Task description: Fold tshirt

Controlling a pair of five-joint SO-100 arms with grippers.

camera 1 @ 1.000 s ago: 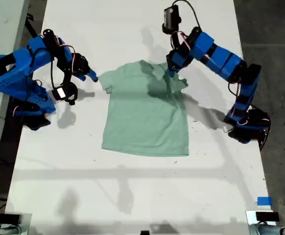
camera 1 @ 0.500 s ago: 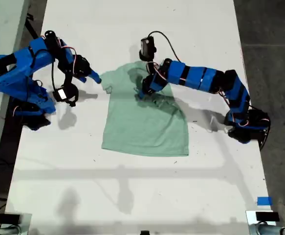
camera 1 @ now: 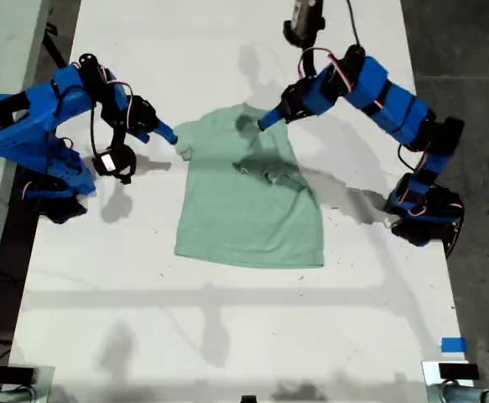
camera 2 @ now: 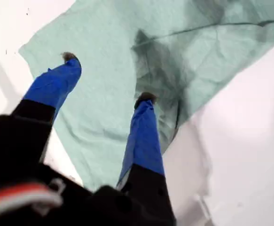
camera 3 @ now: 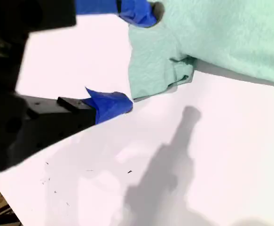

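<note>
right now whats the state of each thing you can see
tshirt: flat on the table, one sleeve folded in over the chest, crumpled there
first pincer: open, over the shirt, holding nothing
second pincer: open, around the other sleeve's edge, not shut on it
table: white, bearing the shirt and both arms

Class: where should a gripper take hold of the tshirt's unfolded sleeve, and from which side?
Grip the sleeve's outer hem, coming from the exterior view's left. It lies flat and juts past the tshirt's body onto bare table, and my second gripper is open at that edge.
</note>
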